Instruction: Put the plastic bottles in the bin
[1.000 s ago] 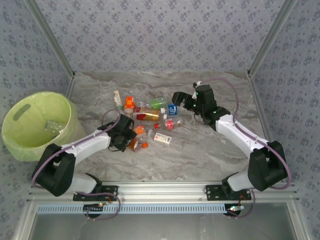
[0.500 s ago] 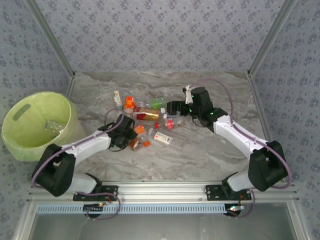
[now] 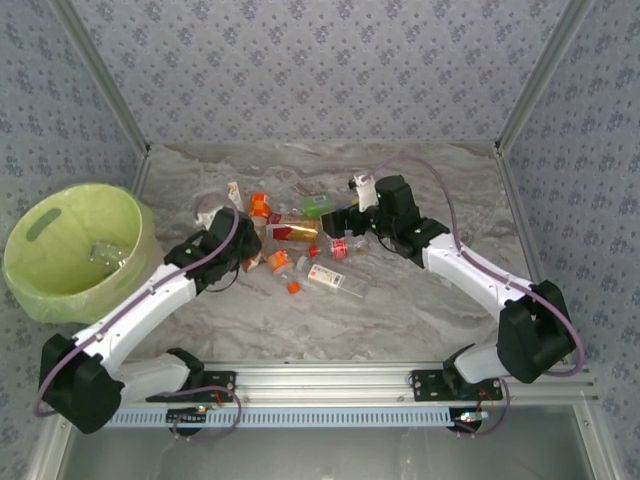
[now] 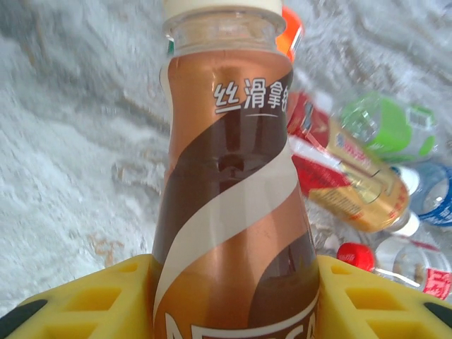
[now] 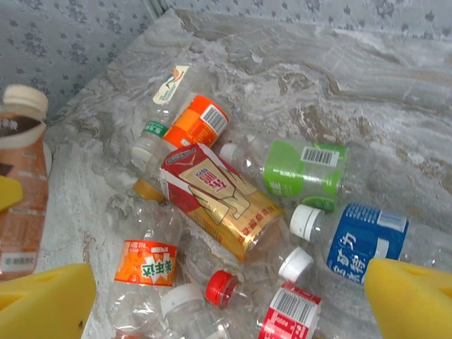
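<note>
A grey bench [image 3: 430, 300] with a swirly stone look is sitting inside a small room. Walls [image 3: 320, 70] with a blue-grey flower pattern are standing on three sides. Shiny metal posts [image 3: 105, 90] are running up the corners, and a metal rail [image 3: 320, 385] is lying along the near edge.

The plastic bottles [image 3: 300, 235] are lying in a loose heap in the middle of the bench, most of them on their sides. A red and gold bottle [image 5: 219, 201] is lying just beside a green bottle [image 5: 304, 173].

The bin [image 3: 60, 215] is standing at the far left, beside the bench. One clear bottle [image 3: 105, 252] is lying inside it.

The left end effector [image 4: 233, 304] is squeezing its yellow fingers [image 4: 92, 300] on a brown bottle [image 4: 233, 176] with a pale cap, at the left side of the heap. The right end effector [image 5: 226, 304] is hanging over the heap with its fingers wide apart, gripping nothing.
</note>
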Robot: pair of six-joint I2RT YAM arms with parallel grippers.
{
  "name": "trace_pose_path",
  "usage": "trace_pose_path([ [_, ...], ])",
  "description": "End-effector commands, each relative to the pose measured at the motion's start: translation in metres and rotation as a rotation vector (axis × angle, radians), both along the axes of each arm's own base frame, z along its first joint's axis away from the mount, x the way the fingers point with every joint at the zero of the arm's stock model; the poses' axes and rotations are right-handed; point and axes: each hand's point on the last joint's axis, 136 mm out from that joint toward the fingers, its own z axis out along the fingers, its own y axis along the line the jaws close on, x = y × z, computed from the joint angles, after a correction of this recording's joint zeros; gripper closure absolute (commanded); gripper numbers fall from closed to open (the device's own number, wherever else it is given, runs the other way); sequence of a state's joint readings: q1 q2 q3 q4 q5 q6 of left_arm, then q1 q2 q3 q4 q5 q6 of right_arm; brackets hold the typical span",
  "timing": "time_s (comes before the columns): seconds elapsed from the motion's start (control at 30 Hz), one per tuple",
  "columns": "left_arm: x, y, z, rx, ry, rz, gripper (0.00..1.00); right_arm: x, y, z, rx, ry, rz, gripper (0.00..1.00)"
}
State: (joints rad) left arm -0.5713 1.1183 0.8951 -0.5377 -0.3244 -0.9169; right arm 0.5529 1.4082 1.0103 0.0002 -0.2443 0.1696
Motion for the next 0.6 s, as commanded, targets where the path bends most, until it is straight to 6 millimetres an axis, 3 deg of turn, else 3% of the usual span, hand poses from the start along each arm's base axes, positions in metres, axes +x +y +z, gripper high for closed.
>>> trace_pose_path([
  [0.0,0.007,0.017,0.042,0.086,-0.115,0.006,0.53,-0.004,0.009,0.014,0.015,-0.080,0.040,0.00],
  [0.17,0.021,0.019,0.093,0.110,-0.263,-0.014,0.52,-0.005,0.011,0.024,0.035,-0.116,0.031,0.00],
  [0.37,0.032,0.030,0.138,0.110,-0.390,0.030,0.52,0.003,0.004,0.035,0.047,-0.136,-0.062,0.00],
  [0.57,0.024,0.047,0.194,0.140,-0.487,0.028,0.53,0.008,0.003,0.047,0.086,-0.128,-0.103,0.00],
])
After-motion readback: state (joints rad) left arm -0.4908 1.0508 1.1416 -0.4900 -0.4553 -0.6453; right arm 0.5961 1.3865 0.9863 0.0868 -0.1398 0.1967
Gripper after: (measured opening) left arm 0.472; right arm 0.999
